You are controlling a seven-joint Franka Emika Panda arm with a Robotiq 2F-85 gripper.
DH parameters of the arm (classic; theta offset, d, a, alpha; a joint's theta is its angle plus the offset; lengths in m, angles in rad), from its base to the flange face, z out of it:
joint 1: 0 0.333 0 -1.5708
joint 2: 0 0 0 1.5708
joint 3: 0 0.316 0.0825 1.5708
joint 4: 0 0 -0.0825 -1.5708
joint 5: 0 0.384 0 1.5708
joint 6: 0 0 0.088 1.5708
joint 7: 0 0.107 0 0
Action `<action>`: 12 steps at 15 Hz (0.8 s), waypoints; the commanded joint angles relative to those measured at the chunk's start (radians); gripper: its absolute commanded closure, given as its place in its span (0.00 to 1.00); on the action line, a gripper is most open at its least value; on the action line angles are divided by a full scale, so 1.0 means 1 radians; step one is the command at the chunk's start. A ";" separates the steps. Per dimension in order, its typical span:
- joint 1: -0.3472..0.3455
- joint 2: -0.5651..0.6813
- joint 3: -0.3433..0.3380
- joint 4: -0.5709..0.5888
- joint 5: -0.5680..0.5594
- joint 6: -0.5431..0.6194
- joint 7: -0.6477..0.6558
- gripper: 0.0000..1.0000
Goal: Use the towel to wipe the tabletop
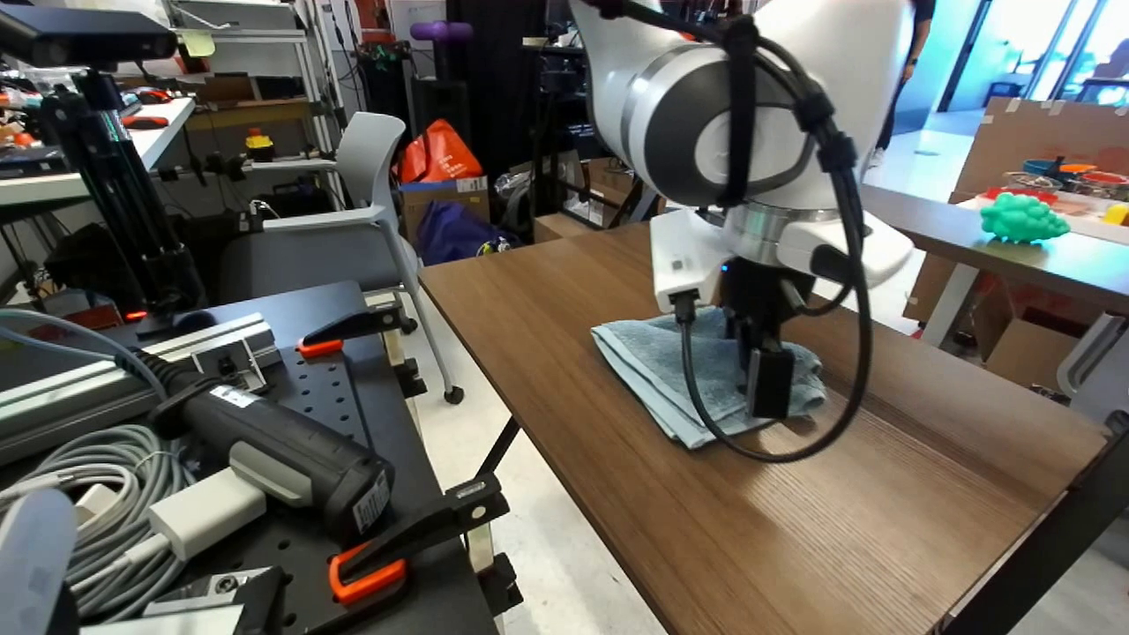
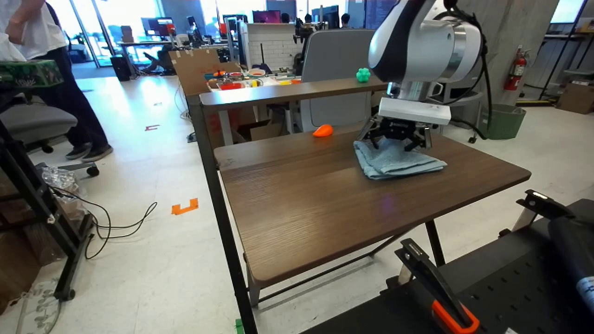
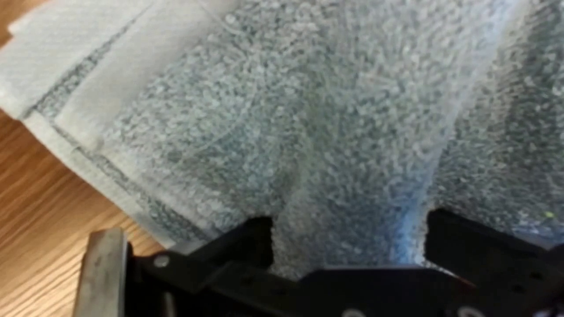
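The light blue-grey folded towel lies on the brown wooden tabletop (image 1: 847, 547), toward one end of it; the towel shows in both exterior views (image 1: 648, 353) (image 2: 399, 164). My gripper (image 2: 393, 145) points straight down onto the towel. In the wrist view the towel (image 3: 211, 123) fills most of the picture, with bare wood at the lower left. A thick raised fold of it sits between my two black fingers (image 3: 348, 240) but the gripper is open, not shut on the towel. The fingertips are partly hidden by the cloth. Most of the towel lies flat on the table.
An orange object (image 2: 323, 131) lies at the table's far edge. A green bumpy object (image 2: 363, 75) stands on a raised surface behind. A black workbench (image 1: 309, 397) with orange-black clamps and tools runs alongside, across a floor gap. A black upright post (image 2: 209, 176) stands at one table end.
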 commanded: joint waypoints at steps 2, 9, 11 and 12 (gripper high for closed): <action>0.117 -0.005 0.023 -0.116 -0.061 0.045 -0.021 0.00; 0.182 -0.059 -0.006 -0.107 -0.113 -0.032 -0.003 0.00; 0.180 -0.049 -0.020 -0.088 -0.116 -0.043 0.005 0.00; 0.174 -0.041 -0.022 -0.073 -0.110 -0.045 0.012 0.00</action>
